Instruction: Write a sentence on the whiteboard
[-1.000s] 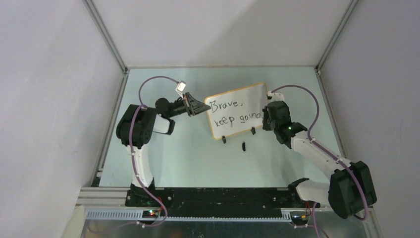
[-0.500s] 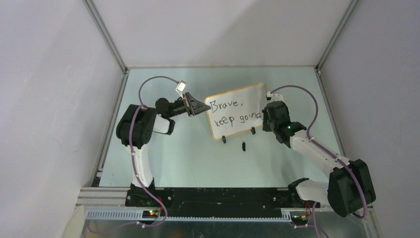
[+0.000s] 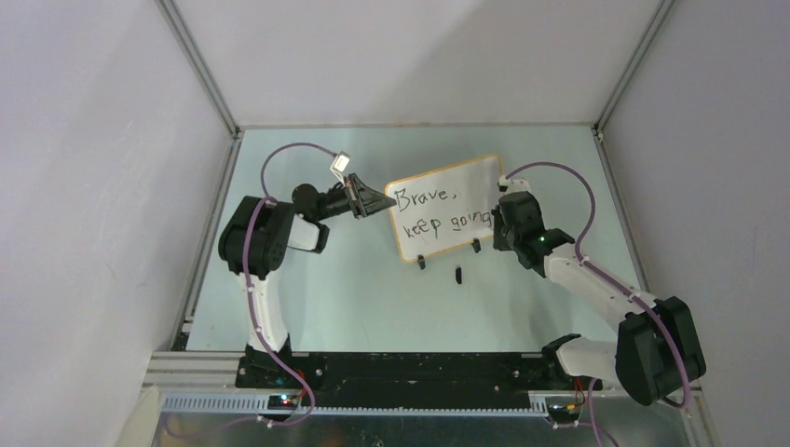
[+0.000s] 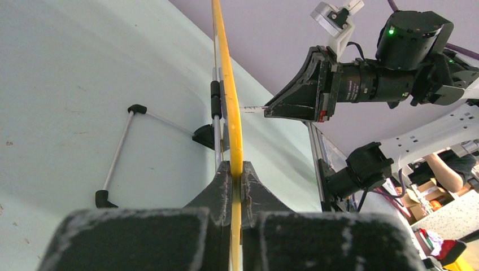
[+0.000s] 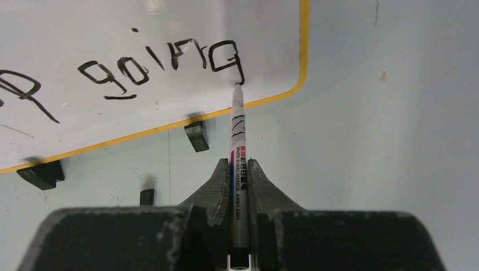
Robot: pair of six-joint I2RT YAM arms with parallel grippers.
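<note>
Tabletop stretches on the near side of the whiteboard. Just in front of the whiteboard's lower edge lies a small black piece, perhaps the marker's cap, apart from the 2 black clip feet. The whiteboard stands propped on those feet about mid-table, leaning back, its face toward the arms.

At the whiteboard's left edge the left gripper is clamped tight on the yellow-orange frame, steadying it. At the whiteboard's lower right corner the right gripper is closed on a whiteboard marker, whose tip touches the surface at the foot of the last letter's tail. The sentence reads "Brave," on line 1 and "keep going" on line 2, so the writing looks all but finished.

Risks from here, as I judge them:
- The tip sits just inside the whiteboard's frame, so a stroke carried further down would run onto the rim or off the whiteboard.
- Dragging the marker away along the surface, rather than lifting straight off, would leave a stray streak or smear the fresh "g".
- Too hard a push could tip the whiteboard back on its feet or twist it in the left gripper's hold.

Beyond the whiteboard only more tabletop and the enclosure wall show.
</note>
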